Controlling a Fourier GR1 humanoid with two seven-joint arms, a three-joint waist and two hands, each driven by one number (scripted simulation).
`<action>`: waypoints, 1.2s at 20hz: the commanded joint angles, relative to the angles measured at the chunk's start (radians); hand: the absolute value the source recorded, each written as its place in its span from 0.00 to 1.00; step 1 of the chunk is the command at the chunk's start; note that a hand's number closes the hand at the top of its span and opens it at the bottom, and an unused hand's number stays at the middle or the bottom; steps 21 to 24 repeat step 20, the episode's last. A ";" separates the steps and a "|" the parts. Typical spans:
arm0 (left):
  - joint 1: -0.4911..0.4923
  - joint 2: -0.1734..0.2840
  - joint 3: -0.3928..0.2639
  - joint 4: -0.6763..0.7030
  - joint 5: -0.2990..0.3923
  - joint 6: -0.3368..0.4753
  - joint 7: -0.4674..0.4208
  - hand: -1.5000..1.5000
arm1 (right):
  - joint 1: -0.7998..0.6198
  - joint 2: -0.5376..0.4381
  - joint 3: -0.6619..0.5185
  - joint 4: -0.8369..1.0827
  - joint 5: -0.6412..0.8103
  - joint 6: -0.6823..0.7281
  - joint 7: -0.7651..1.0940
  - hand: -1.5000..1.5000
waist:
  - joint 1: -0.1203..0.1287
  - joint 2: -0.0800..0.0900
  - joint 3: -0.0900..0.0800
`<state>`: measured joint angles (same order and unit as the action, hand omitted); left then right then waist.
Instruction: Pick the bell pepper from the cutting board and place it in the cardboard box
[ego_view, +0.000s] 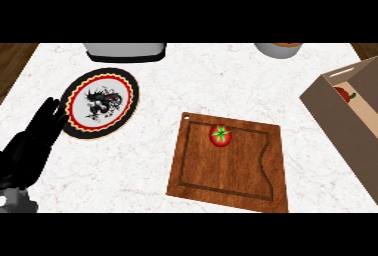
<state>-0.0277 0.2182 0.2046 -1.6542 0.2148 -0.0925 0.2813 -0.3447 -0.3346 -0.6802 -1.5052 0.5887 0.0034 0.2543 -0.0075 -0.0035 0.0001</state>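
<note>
Here the bell pepper (221, 135) sits on the cutting board (221, 175); left hand (33, 142) rests open (apparently straight-fingered).

Black left hand (33, 142) at the left edge of the frame: matte, slim segmented fingers, broad blocky palm. Pale grey forearm (16, 202) below it in the lower left corner, rounded and smooth, mostly cut off by the edge. No markings or cables visible.

Single head view, looking steeply down onto the counter (221, 90), cutting board (229, 165) near centre
</note>
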 joint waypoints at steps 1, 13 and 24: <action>-0.019 0.013 0.019 -0.020 0.020 0.003 0.036 0.50 | 0.043 -0.012 -0.111 -0.088 -0.154 0.035 0.022 0.00 | -0.006 -0.001 0.000; 0.030 0.006 0.028 0.007 -0.007 -0.037 -0.062 0.50 | 0.291 -0.218 -0.392 0.058 -0.498 0.270 -0.182 0.00 | -0.002 0.001 0.000; 0.014 -0.042 -0.020 -0.061 -0.037 0.015 0.029 0.50 | 0.317 -0.273 -0.364 0.121 -0.519 0.258 -0.209 0.00 | 0.006 0.003 0.000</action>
